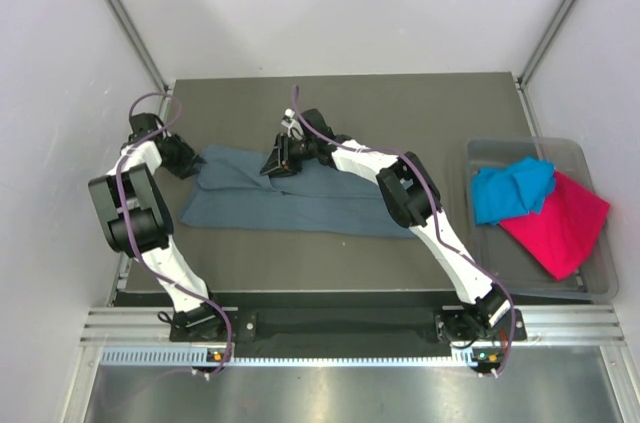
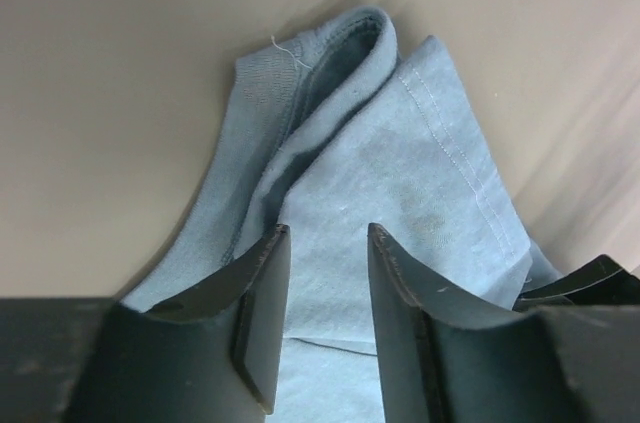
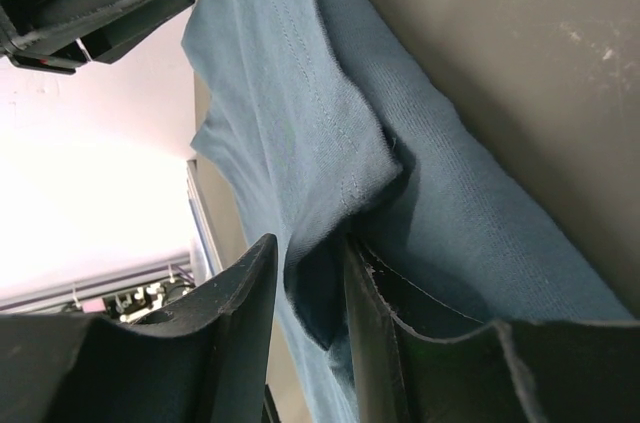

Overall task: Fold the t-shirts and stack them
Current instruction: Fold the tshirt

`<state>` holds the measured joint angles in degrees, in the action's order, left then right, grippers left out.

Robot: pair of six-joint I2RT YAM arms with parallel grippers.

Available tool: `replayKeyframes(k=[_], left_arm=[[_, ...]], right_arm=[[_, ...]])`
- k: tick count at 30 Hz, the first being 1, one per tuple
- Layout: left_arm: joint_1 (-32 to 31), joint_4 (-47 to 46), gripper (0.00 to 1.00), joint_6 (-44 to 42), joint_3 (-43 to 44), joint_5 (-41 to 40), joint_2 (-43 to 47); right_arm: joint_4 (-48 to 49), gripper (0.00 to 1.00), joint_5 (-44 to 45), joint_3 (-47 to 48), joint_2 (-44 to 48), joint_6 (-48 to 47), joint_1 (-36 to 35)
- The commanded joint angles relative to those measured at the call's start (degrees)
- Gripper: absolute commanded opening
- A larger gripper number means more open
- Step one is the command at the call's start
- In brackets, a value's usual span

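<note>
Seen from above, the slate tee (image 1: pixel 300 205) is lying spread across the middle of the worktop (image 1: pixel 420 113), partly folded into a long band. The left pincer (image 1: pixel 188 159) is sitting at the tee's left end. The right pincer (image 1: pixel 277 162) is pressing down on its far edge near the middle. To the right, a clear tub (image 1: pixel 592 278) is holding the turquoise tee (image 1: pixel 510 190) and the pink tee (image 1: pixel 562 225), both crumpled, with the turquoise one lapping over the pink one's left side.

From the left wrist, the left pincer (image 2: pixel 325 278) is standing about half open, its two dark fingers (image 2: pixel 262 313) straddling the slate tee (image 2: pixel 410 173). Blue cloth is filling the gap, but whether it is being clamped cannot be told. A hemmed corner and a rolled edge are reaching away from the fingertips.

From the right wrist, the right pincer (image 3: pixel 308 258) is standing narrowly parted around a raised ridge of the slate tee (image 3: pixel 290 93). The cloth is gathering into the slot between its fingers (image 3: pixel 235 313). The rest of the tee is running along the worktop (image 3: pixel 520 63).
</note>
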<state>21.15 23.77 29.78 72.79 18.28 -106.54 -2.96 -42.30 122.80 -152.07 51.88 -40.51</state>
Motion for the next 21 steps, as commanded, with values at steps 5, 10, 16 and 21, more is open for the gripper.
replayKeyframes(k=[5,10,16,21], left_arm=[[-0.67,0.92,0.40,-1.74,1.03,-2.28,-1.12],[-0.76,0.49,0.52,-2.36,0.60,-2.46,-0.86],[-0.76,-0.13,0.51,-3.41,0.33,-2.82,-0.07],[-0.76,-0.56,0.44,-2.71,0.51,-0.88,-1.39]], right_arm=[[1.99,0.33,-0.15,2.62,-0.16,0.86,0.35],[1.91,0.33,-0.15,2.44,-0.24,0.86,0.35],[2.08,0.33,-0.32,1.48,-0.07,0.77,0.35],[2.17,0.33,-0.41,1.56,-0.24,1.03,0.35]])
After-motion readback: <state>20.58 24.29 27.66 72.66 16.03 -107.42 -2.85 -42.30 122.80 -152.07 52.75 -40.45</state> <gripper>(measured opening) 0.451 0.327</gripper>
